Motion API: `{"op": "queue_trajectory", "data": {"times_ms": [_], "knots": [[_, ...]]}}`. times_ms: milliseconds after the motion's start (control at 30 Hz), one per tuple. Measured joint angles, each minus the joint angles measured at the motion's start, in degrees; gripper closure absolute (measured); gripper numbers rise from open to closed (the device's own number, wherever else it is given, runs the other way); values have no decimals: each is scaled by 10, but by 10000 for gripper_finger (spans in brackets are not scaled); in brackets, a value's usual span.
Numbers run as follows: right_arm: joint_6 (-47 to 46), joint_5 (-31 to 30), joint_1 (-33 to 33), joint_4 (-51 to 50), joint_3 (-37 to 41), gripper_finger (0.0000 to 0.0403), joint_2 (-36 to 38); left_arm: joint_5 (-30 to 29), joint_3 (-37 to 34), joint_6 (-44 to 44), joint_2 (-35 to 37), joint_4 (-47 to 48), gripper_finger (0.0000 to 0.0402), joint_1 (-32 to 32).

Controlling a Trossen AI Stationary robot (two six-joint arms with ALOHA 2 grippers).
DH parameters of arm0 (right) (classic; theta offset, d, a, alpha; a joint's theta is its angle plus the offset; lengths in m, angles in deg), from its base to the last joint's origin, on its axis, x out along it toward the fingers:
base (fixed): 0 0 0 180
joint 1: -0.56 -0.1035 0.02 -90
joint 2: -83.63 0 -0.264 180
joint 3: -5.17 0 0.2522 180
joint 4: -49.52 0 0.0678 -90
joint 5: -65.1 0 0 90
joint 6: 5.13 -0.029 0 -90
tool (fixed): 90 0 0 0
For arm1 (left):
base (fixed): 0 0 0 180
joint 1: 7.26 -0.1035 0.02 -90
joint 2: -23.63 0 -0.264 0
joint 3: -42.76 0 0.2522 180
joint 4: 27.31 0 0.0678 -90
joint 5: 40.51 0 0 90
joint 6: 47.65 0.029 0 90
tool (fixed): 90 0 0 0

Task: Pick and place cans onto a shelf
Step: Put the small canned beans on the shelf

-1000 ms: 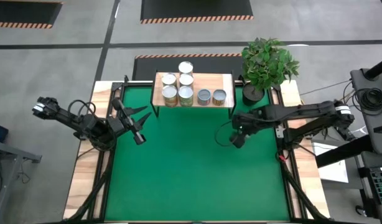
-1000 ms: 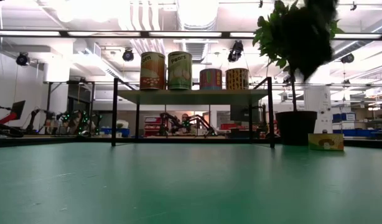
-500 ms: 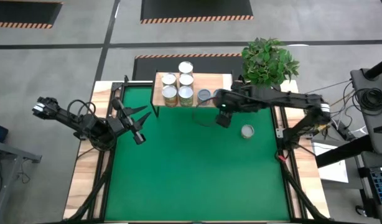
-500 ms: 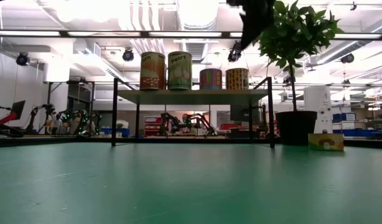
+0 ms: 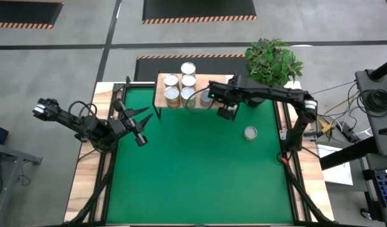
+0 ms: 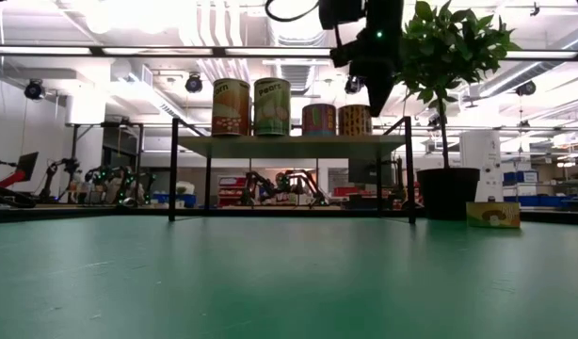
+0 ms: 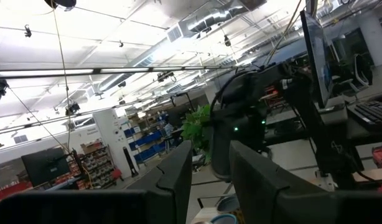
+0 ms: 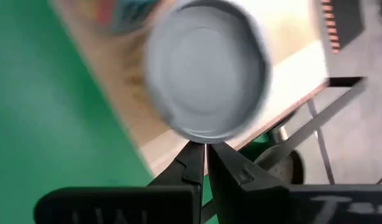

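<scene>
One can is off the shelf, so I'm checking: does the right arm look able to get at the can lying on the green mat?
Probably yes. The can sits alone on bare mat, nothing around it. The right gripper hovers near, at the shelf edge, fingers closed and empty.

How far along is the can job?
Mostly done: at least six cans stand on the shelf. In hand: nothing. The right gripper hovers shut over the shelf's front edge, above a grey-topped can. Left to do: a loose can sits on the green table. The left gripper waits open at the table's left side.
</scene>
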Motion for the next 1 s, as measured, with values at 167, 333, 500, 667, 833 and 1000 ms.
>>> {"op": "queue_trajectory", "data": {"times_ms": [167,333,500,667,833,1000], "knots": [[-12,-34,13,5,-1,394,6,0,0,0,0,0,311,0],[-17,9,8,5,-2,394,26,0,0,0,0,0,311,0],[-13,109,8,10,-2,394,29,0,0,0,0,0,311,0],[5,90,11,46,2,394,18,0,0,0,0,0,311,0],[-20,-13,19,71,1,394,15,0,0,0,0,0,311,0],[-29,-5,19,66,0,394,22,0,0,0,0,0,311,0]]}}
